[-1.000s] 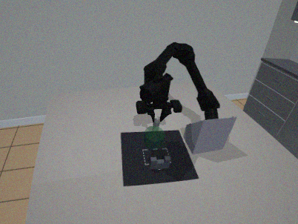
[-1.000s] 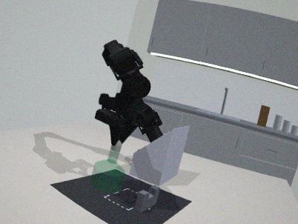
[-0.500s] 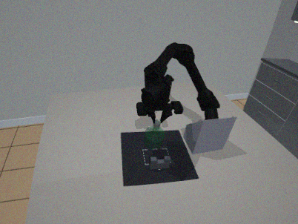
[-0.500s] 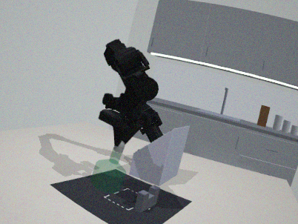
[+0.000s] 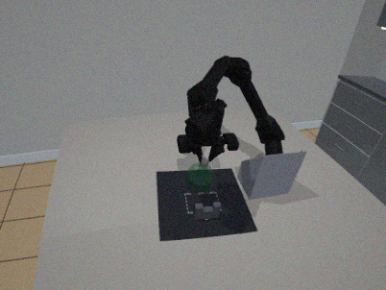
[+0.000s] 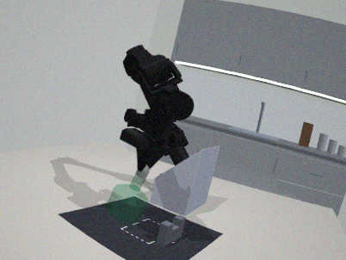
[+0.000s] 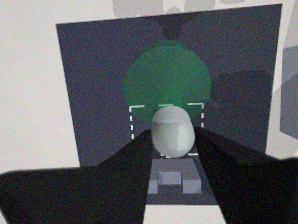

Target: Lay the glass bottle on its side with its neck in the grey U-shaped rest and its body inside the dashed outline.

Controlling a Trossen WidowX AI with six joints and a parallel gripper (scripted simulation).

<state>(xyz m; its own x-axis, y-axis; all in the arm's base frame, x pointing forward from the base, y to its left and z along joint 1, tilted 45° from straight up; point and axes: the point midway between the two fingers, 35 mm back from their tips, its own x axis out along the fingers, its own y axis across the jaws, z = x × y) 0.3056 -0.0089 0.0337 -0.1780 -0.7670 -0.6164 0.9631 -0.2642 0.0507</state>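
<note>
Worktop: a pale, broad surface (image 5: 106, 192) (image 6: 34, 181) (image 7: 30, 100); in the top view it extends well beyond both sides of the mat and below its near edge.
Arm: black and jointed (image 5: 254, 98) (image 6: 172, 103), arching above the worktop and reaching down to the bottle.
Mat: dark, flat and four-sided (image 5: 173, 226) (image 6: 95, 217) (image 7: 95, 75); its far edge, in the top view, passes behind the green body.
Angled panel: pale grey-violet (image 5: 276, 175) (image 6: 202, 181) (image 7: 290, 90), standing just beside the mat, on the right in the top view; it takes up some of the room on that side, whereas the opposite side is open worktop.
Bottle: translucent green body (image 5: 200, 177) (image 6: 128, 204) (image 7: 167, 75), broad and rounded, with a narrow, pale grey neck; tilted in the exterior view, the neck leaning towards the side of the rest. The body is over the far part of the mat; whether its lower edge touches cannot be told.
Hand: black, its two fingers (image 5: 213, 155) clamped on the bottle's neck (image 5: 205, 162) (image 6: 139, 177) (image 7: 173, 132).
Dashed outline: white, rectangular (image 5: 185, 202) (image 6: 136, 236) (image 7: 131, 117), between the body and the rest in the top view.
Rest: grey and U-shaped (image 5: 207, 211) (image 6: 164, 234) (image 7: 170, 177), upright at the outline's near side, its notch facing upward.
</note>
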